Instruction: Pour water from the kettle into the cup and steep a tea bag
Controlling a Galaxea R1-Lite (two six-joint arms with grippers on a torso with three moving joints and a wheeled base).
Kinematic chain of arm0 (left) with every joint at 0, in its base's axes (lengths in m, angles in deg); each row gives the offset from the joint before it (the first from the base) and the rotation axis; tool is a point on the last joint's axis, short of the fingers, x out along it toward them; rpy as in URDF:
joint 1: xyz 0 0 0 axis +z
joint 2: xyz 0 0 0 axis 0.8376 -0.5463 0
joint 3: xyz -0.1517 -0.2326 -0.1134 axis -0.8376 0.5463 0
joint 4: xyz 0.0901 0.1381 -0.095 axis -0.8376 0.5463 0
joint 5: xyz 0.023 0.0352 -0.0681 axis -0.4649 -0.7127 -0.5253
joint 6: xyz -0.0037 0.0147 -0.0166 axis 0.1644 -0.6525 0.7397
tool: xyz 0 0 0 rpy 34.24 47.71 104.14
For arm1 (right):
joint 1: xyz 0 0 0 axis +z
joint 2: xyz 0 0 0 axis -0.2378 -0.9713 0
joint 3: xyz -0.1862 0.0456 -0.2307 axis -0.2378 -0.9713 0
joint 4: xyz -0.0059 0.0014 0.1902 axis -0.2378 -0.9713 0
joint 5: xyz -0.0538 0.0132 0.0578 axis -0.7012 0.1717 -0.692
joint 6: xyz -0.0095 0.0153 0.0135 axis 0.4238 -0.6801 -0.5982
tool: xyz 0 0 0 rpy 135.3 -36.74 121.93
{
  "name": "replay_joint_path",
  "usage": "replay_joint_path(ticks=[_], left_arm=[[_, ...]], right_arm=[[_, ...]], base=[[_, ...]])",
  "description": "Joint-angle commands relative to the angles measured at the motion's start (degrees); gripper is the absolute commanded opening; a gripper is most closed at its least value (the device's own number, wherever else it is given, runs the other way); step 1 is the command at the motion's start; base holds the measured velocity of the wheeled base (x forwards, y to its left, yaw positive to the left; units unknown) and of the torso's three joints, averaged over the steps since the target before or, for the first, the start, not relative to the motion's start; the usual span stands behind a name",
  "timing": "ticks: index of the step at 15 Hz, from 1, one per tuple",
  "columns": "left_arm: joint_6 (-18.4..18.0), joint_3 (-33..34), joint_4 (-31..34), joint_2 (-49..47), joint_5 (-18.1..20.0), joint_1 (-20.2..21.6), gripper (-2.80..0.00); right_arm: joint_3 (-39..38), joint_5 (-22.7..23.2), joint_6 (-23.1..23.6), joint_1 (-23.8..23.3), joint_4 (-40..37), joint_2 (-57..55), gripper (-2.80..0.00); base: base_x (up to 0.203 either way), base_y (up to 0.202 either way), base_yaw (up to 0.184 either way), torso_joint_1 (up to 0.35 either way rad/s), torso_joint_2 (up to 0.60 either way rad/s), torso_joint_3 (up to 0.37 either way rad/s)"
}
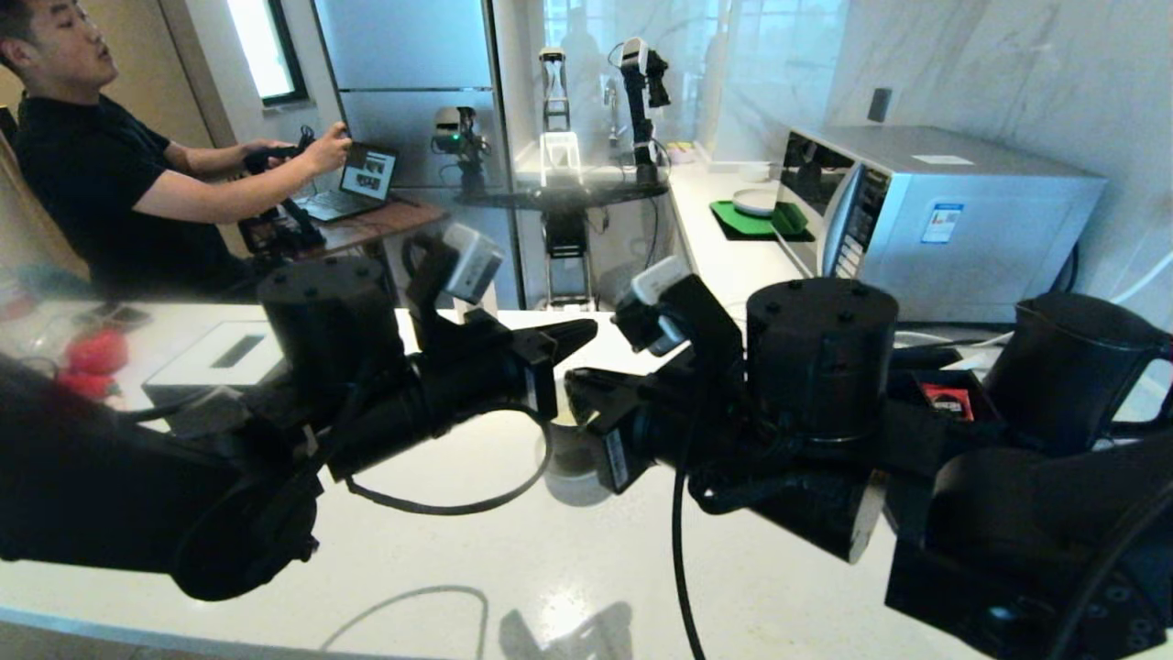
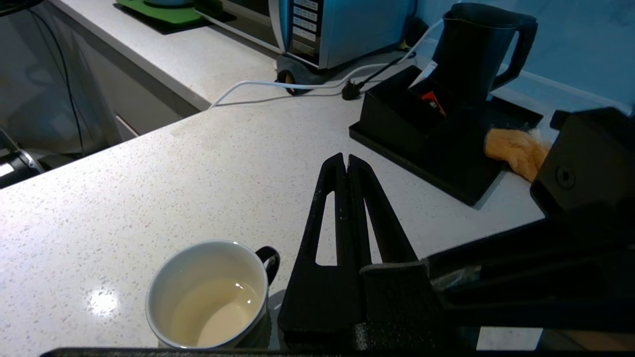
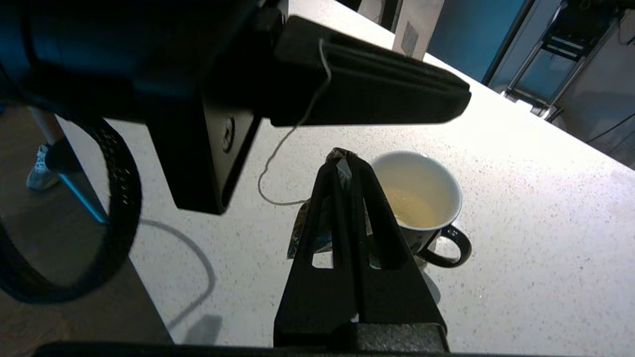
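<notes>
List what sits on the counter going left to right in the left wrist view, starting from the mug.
cup → left gripper, shut beside it → black box holding packets → kettle → orange cloth.

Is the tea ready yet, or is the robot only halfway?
About halfway. The cup already holds pale liquid, and the kettle stands back by the black box. The right gripper pinches the tea bag beside the cup; its string runs to the left gripper. Dunking is left.
</notes>
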Motion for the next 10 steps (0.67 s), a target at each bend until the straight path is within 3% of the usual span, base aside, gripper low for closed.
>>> replay_joint_path(ticks=[1, 8, 9, 10], left_arm=[[0.0, 0.0, -0.4, 0.0, 0.1, 0.1, -2.8], [0.0, 0.0, -0.4, -0.1, 0.1, 0.1, -2.8], [0.0, 0.0, -0.4, -0.1, 0.1, 0.1, -2.8], [0.0, 0.0, -0.4, -0.1, 0.1, 0.1, -2.8]], right_arm=[[-1.2, -0.1, 0.0, 0.0, 0.3, -0.1, -2.8], [-3.3, -0.1, 0.0, 0.0, 1.4, 0.1, -2.8], [-3.5, -0.2, 0.0, 0.0, 1.4, 0.1, 0.0], [-3.5, -0.2, 0.0, 0.0, 1.4, 0.2, 0.0]], base=[[0.0, 0.0, 0.0, 0.0, 0.0, 0.0], [0.0, 0.0, 0.0, 0.0, 0.0, 0.0], [0.0, 0.0, 0.0, 0.0, 0.0, 0.0], [0.0, 0.0, 0.0, 0.0, 0.0, 0.0]])
